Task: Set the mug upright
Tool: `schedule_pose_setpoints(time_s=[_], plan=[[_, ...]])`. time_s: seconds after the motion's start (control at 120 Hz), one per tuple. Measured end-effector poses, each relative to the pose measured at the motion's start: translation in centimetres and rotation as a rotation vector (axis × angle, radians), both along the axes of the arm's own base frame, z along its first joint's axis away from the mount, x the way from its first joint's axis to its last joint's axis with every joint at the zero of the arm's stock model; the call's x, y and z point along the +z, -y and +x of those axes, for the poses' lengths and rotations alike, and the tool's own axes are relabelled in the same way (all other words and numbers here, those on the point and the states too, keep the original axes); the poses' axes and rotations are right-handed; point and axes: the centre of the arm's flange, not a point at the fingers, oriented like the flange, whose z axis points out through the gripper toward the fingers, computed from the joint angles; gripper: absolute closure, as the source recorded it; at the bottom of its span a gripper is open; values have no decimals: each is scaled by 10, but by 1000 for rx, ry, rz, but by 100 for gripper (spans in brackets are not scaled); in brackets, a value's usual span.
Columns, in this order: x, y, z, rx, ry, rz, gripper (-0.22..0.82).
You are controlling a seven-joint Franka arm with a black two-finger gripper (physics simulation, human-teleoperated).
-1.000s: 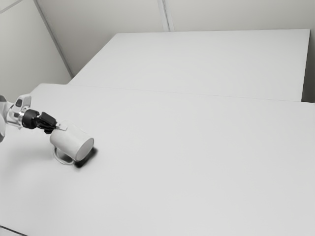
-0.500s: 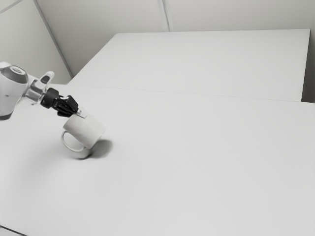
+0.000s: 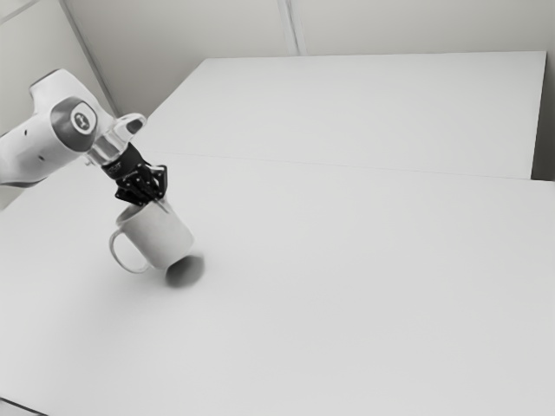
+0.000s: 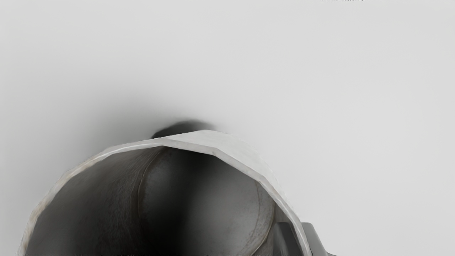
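A white mug (image 3: 156,236) hangs tilted at the exterior view's left, its mouth up toward the gripper and its handle toward the exterior view's left. The black gripper (image 3: 159,204) holds it by the rim, coming down from above. Looking into the mug (image 4: 227,145) in the wrist view, I see its dark inside and bottom. My gripper (image 4: 300,234) is shut on the mug's wall there, one finger inside and one outside. A shadow lies beneath the mug's base.
The mug is over a wide white table (image 3: 347,286). Behind it lies another white surface (image 3: 364,113), with pale walls beyond. A dark thin line (image 3: 24,406) crosses the exterior view's lower left corner.
My hand has moved up and toward the exterior view's right, turning to point more downward. The mug went along with it, swinging from lying nearly sideways to a more upright tilt, mouth up.
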Motion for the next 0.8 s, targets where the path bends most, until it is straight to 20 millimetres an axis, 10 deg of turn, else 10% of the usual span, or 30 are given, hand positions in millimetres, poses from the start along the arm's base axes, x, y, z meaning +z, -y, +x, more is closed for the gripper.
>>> schedule_pose_setpoints(time_s=[0.383, 0.8], plan=[[-12, 19, 8, 267, -123, 129, 79], [-25, 95, 13, 327, -156, 153, 78]])
